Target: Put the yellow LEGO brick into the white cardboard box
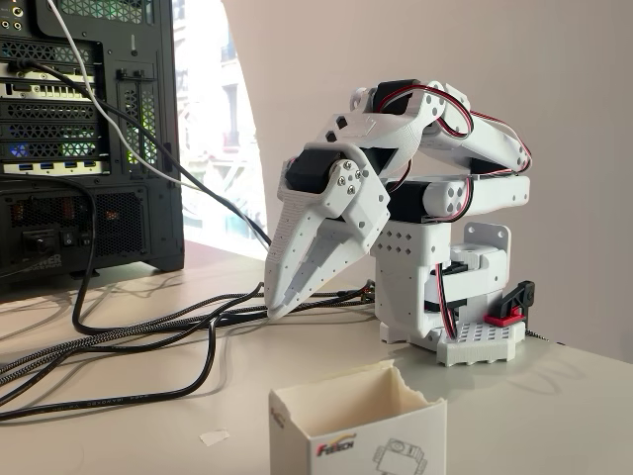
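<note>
The white cardboard box [358,427] stands at the bottom of the fixed view, its torn top open and a red-and-black logo on its front. Behind it the white arm is folded down on its base, and my gripper [278,309] points down toward the table with its fingers together and nothing between them. The tips hang just above the table, behind and left of the box. The yellow LEGO brick is out of view.
A black computer tower [89,139] stands at the back left. Several black cables [148,336] run from it across the table to the arm's base [450,317]. A small white scrap [214,436] lies left of the box.
</note>
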